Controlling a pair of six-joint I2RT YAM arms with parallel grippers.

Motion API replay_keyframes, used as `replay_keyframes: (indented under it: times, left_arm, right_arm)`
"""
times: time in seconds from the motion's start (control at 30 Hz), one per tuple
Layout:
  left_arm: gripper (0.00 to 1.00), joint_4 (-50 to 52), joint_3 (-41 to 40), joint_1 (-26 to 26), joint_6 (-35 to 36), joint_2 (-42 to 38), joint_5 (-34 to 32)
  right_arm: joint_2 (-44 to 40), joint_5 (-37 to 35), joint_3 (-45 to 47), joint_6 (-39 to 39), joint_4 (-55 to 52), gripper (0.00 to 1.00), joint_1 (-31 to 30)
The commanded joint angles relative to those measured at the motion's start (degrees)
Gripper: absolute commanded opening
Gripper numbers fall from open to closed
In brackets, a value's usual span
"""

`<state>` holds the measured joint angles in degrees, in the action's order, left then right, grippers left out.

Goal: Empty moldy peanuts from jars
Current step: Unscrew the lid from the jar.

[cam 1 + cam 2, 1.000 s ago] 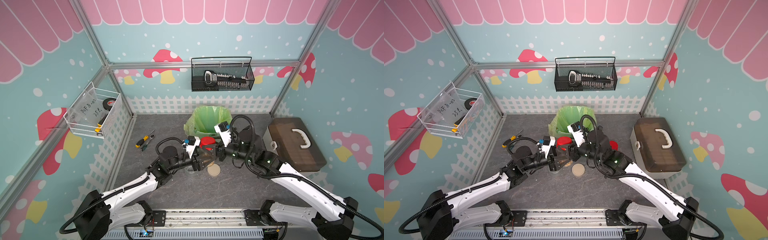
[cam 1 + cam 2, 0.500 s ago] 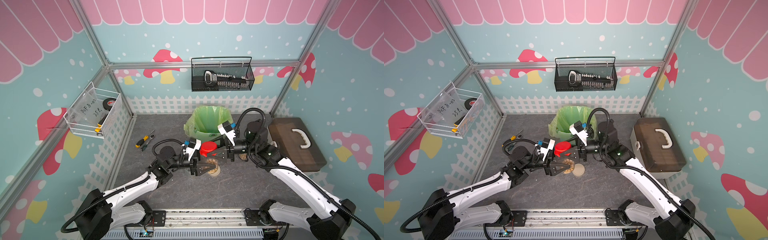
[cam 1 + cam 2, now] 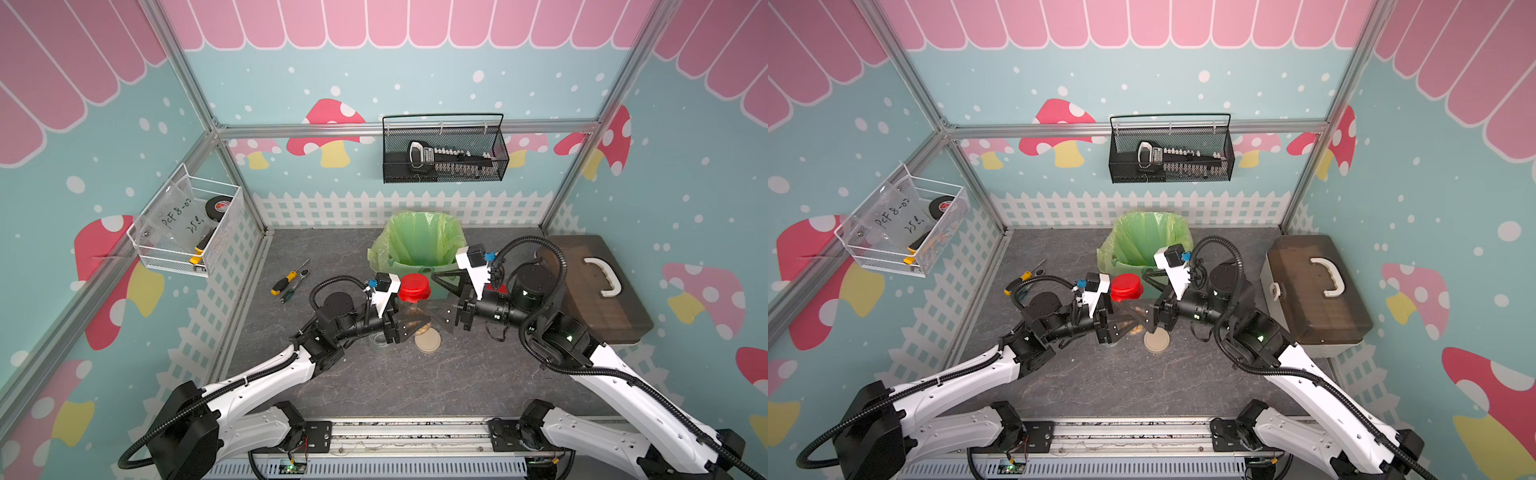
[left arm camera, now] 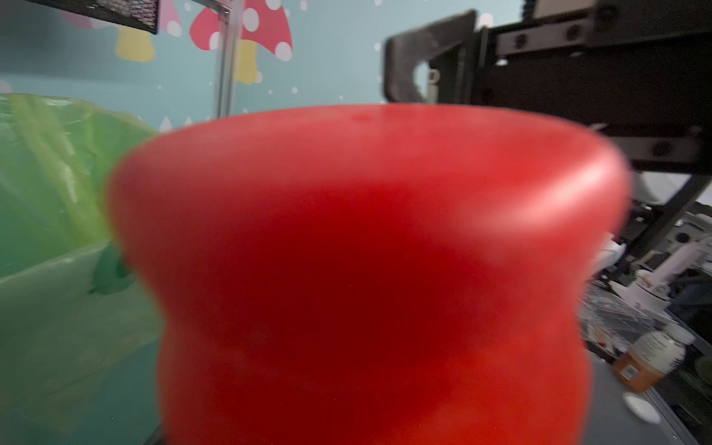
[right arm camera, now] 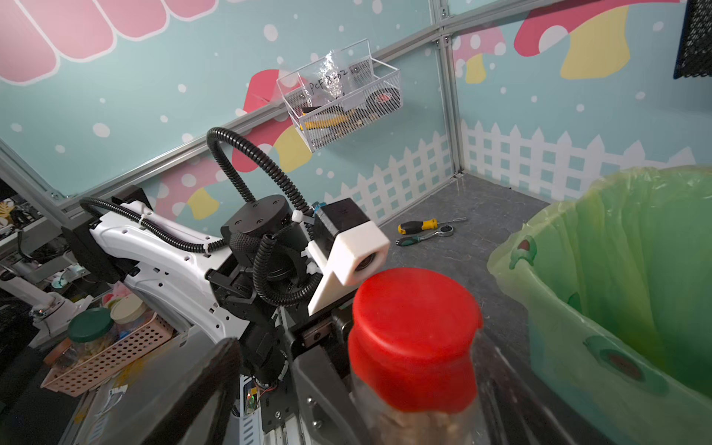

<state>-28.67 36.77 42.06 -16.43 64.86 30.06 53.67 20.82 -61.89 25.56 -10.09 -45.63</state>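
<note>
**Red-lidded jar held in front of the bin, lid not yet off**

Well to the left of the green-bagged bin point(image 3: 440, 237), a screwdriver point(image 3: 284, 280) and a ratchet point(image 3: 297, 286) lie side by side on the tabletop point(image 3: 415, 386), clear of the work. Nearer, in front of the bin's left corner, the left gripper point(image 3: 409, 321) has its fingers pinching the clear wall of a jar point(image 5: 418, 420). The jar is held roughly upright above the tabletop; its red lid point(image 3: 414, 286) is on; the moldy peanuts point(image 5: 400, 423) show through the wall. Under that gripper stands a lidless clear jar point(image 3: 379, 343), seemingly empty; a beige lid point(image 3: 428, 342) lies flat just beside it, also in front of the bin. In front of the bin's right half, the right gripper point(image 3: 441, 300) faces the red lid with its fingers spread wide, one on each side of it; as far as I can tell they do not touch it. Well to the right of the bin sits a brown box point(image 3: 582, 320).

The likely next step is unscrewing, and the dangers lie there. If the spread fingers close off-centre on the rounded lid, they may skid off it. If the left pinch on the smooth wall is too light, the jar may turn with the lid or slip down onto the jar and lid beneath. The jar hangs in front of the bin, not over it; a lid that comes free here would likely leave the peanuts in the upright jar. The far right finger sits near the bag and could snag it.
</note>
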Motion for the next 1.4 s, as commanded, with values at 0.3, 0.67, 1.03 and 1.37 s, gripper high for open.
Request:
replay_keyframes:
  times: [0.3, 0.67, 1.03, 1.37]
  left_arm:
    - [0.66, 2.69, 0.32, 0.12, 2.84, -1.68, -9.94]
    - [0.66, 3.41, 0.49, 0.65, 3.55, -2.02, -9.99]
    - [0.65, 2.57, -0.10, 1.00, 3.86, -2.97, -7.91]
    - [0.66, 0.74, -0.21, 1.02, 2.85, -3.09, -3.00]
  right_arm:
    - [8.75, -34.30, -3.15, -1.88, -1.48, 0.91, -12.26]
    - [11.13, -37.31, -5.67, -2.62, -1.28, 0.89, -12.28]
    - [15.23, -33.62, -8.95, -2.37, -3.83, 0.81, -11.65]
    - [12.56, -22.09, -6.96, -0.12, -3.19, 0.56, -5.54]
